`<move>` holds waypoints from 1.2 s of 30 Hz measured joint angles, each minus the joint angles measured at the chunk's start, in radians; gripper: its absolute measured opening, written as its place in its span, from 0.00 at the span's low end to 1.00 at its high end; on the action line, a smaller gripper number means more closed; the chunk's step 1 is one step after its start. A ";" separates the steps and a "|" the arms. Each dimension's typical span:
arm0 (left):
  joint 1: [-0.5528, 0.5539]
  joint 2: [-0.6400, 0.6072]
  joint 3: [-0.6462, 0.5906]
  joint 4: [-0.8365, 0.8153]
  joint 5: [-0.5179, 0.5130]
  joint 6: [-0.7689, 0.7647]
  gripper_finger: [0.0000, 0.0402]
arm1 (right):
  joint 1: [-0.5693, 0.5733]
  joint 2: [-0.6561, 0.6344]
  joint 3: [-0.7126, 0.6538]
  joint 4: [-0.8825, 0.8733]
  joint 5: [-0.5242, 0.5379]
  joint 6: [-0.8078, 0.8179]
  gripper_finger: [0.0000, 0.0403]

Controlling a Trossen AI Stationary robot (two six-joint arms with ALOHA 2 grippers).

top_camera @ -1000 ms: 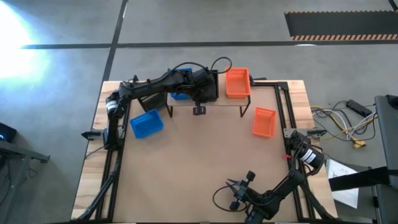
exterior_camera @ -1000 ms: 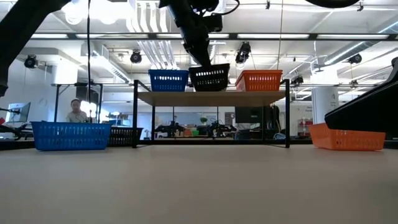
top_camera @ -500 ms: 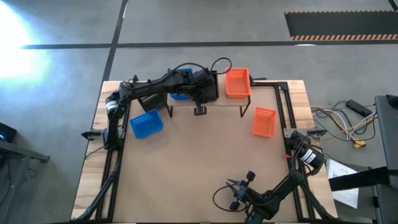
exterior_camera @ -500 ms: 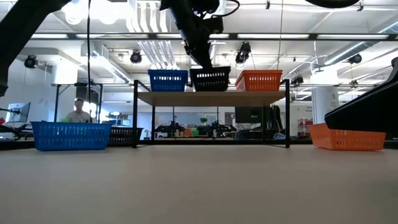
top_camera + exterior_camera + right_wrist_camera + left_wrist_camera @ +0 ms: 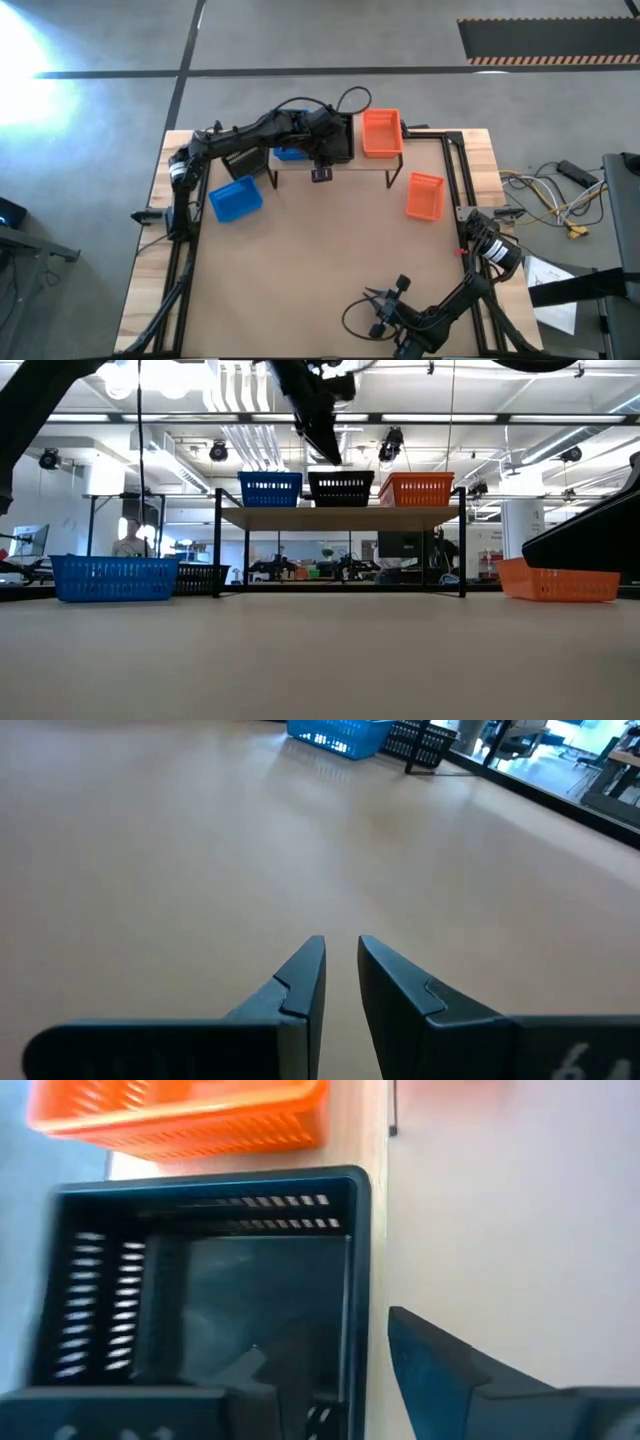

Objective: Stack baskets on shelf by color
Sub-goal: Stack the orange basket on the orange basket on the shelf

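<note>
The shelf (image 5: 340, 517) carries three baskets side by side: a blue one (image 5: 271, 489), a black one (image 5: 341, 488) and an orange one (image 5: 416, 489). The black basket (image 5: 200, 1280) rests level on its bottom. My left gripper (image 5: 325, 445) hovers open just above it. One finger (image 5: 450, 1370) is outside the basket's near wall and the other is over its inside; neither touches. My right gripper (image 5: 340, 950) waits low at the table's near edge (image 5: 375, 300), a narrow gap between its fingers and nothing in it.
On the table lie a blue basket (image 5: 235, 199) at the left, an orange basket (image 5: 425, 196) at the right, and another black basket (image 5: 240, 160) under my left arm. The table's middle and near part are bare wood.
My left gripper has opened and let go of the black basket, then risen a little above it. The basket hung tilted just over the shelf a second ago. It now sits level on the shelf between the blue and orange ones.
</note>
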 joint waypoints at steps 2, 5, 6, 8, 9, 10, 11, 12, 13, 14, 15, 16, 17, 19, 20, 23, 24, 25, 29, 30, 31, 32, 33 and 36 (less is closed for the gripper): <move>0.000 -0.022 0.016 -0.018 -0.028 0.000 0.31 | 0.000 0.000 0.000 0.000 0.000 -0.002 0.14; 0.000 -0.078 0.022 -0.060 -0.055 -0.007 0.32 | 0.002 0.000 0.000 -0.001 -0.003 -0.015 0.14; -0.002 -0.100 0.022 -0.079 -0.056 -0.009 0.32 | 0.005 -0.002 0.000 -0.003 -0.004 -0.014 0.14; -0.013 -0.150 0.006 -0.116 -0.056 -0.035 0.32 | 0.014 -0.015 0.000 -0.028 -0.011 0.004 0.14; -0.022 -0.175 -0.010 -0.130 -0.055 -0.051 0.32 | 0.020 -0.026 0.003 -0.056 -0.019 0.023 0.14; -0.031 -0.205 -0.038 -0.129 -0.054 -0.064 0.32 | 0.028 -0.038 0.008 -0.096 -0.030 0.054 0.14; -0.042 -0.236 -0.074 -0.123 -0.052 -0.077 0.32 | 0.034 -0.052 0.015 -0.150 -0.046 0.095 0.14; -0.056 -0.270 -0.120 -0.107 -0.052 -0.085 0.32 | 0.039 -0.069 0.021 -0.211 -0.066 0.143 0.14; -0.071 -0.306 -0.173 -0.076 -0.052 -0.091 0.32 | 0.044 -0.088 0.024 -0.274 -0.092 0.193 0.14; -0.088 -0.344 -0.237 -0.033 -0.052 -0.104 0.32 | 0.047 -0.107 0.027 -0.342 -0.117 0.243 0.14; -0.109 -0.385 -0.310 0.021 -0.052 -0.118 0.32 | 0.047 -0.128 0.029 -0.411 -0.150 0.287 0.14; -0.130 -0.427 -0.392 0.087 -0.050 -0.136 0.32 | 0.047 -0.150 0.030 -0.475 -0.180 0.324 0.14; -0.155 -0.466 -0.475 0.160 -0.045 -0.150 0.32 | 0.047 -0.173 0.030 -0.539 -0.211 0.360 0.14; -0.208 -0.546 -0.652 0.326 -0.045 -0.186 0.32 | 0.033 -0.220 0.030 -0.664 -0.278 0.401 0.14; -0.238 -0.581 -0.737 0.409 -0.045 -0.202 0.32 | 0.018 -0.245 0.030 -0.716 -0.317 0.404 0.14; -0.340 -0.676 -0.975 0.653 -0.045 -0.263 0.32 | -0.062 -0.334 0.029 -0.829 -0.430 0.330 0.14; -0.376 -0.702 -1.046 0.736 -0.045 -0.287 0.32 | -0.095 -0.367 0.027 -0.845 -0.451 0.273 0.14; -0.412 -0.724 -1.113 0.818 -0.045 -0.313 0.32 | -0.130 -0.400 0.023 -0.852 -0.469 0.204 0.14; -0.545 -0.782 -1.330 1.119 -0.045 -0.394 0.32 | -0.313 -0.546 -0.010 -0.853 -0.586 -0.100 0.14; -0.575 -0.789 -1.372 1.183 -0.045 -0.403 0.32 | -0.365 -0.584 -0.023 -0.853 -0.623 -0.161 0.14; -0.603 -0.794 -1.411 1.251 -0.047 -0.412 0.32 | -0.417 -0.622 -0.037 -0.852 -0.661 -0.219 0.14; -0.628 -0.795 -1.445 1.313 -0.051 -0.422 0.32 | -0.467 -0.658 -0.052 -0.850 -0.704 -0.272 0.15; -0.649 -0.795 -1.474 1.369 -0.057 -0.426 0.32 | -0.515 -0.695 -0.068 -0.848 -0.750 -0.314 0.16; -0.692 -0.791 -1.531 1.491 -0.075 -0.427 0.32 | -0.637 -0.789 -0.135 -0.827 -0.878 -0.410 0.22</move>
